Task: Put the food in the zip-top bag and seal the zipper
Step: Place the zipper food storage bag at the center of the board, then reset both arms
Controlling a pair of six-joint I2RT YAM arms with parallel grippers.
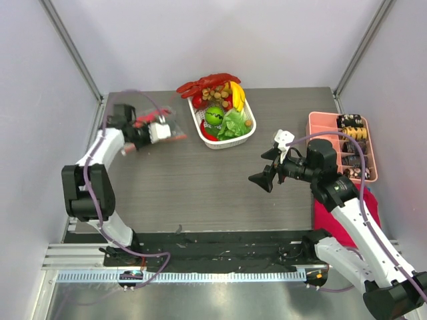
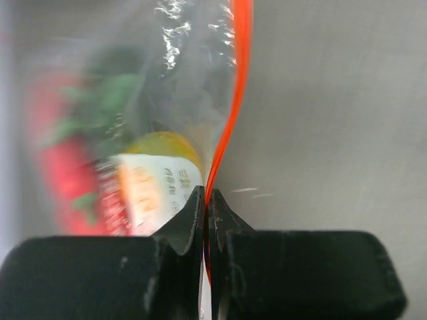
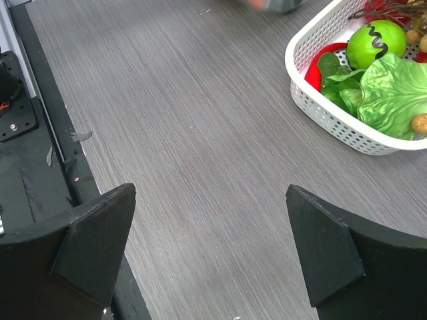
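The zip-top bag [image 1: 177,135] hangs at the table's back left, held up by my left gripper [image 1: 165,133]. In the left wrist view the left gripper [image 2: 206,195] is shut on the zipper [image 2: 237,87], the orange-red strip running up from between the fingertips. Through the clear bag [image 2: 167,73] I see blurred red and green food [image 2: 60,160] and a yellowish piece with a printed label [image 2: 157,180]. More food, including a green toy watermelon and lettuce [image 3: 393,93], lies in the white basket [image 1: 230,141]. My right gripper [image 1: 262,167] is open and empty over bare table [image 3: 210,193], right of centre.
The white basket [image 3: 333,113] stands at the back centre, with a red lobster toy [image 1: 203,83] on its far rim. A pink divided tray [image 1: 319,143] with black and yellow patterned rolls sits at the right edge. A red cloth [image 1: 333,213] lies by the right arm. Grey walls enclose the table.
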